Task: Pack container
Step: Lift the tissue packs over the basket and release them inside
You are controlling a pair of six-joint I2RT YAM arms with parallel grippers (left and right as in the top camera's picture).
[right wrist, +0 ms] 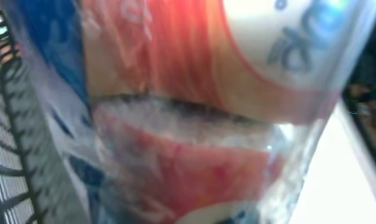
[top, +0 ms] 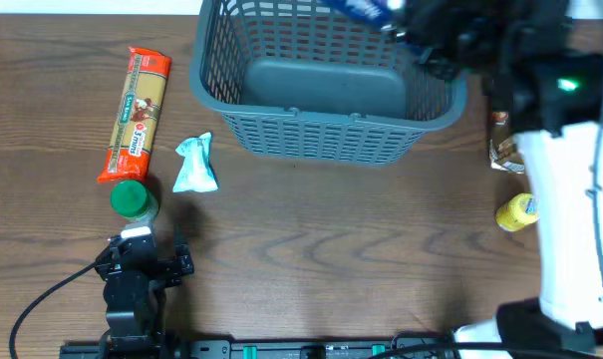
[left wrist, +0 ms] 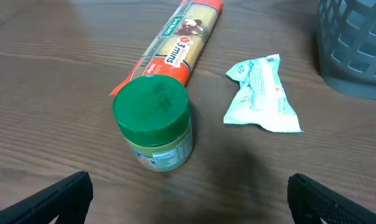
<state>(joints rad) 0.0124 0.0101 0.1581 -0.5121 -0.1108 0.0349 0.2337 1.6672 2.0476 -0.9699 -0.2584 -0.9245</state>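
Observation:
The container [top: 321, 85], a large dark grey lattice basket, stands at the back middle of the table; its corner [left wrist: 355, 43] shows in the left wrist view. My right gripper [top: 413, 30] hangs over the basket's far right corner, shut on a crinkly blue, red and white plastic bag [top: 364, 9]. That bag [right wrist: 194, 112] fills the right wrist view and hides the fingers; basket lattice [right wrist: 13, 130] shows at its left. My left gripper [top: 142, 261] sits low at the front left, open and empty, with its fingertips [left wrist: 57, 199] wide apart just short of a green-lidded jar [left wrist: 153, 124].
An orange pasta packet [top: 137, 115] lies left of the basket, with a pale blue packet [top: 194, 165] and the green-lidded jar [top: 132, 199] in front of it. A foil packet [top: 502, 150] and a yellow item [top: 515, 212] lie at the right beside the right arm.

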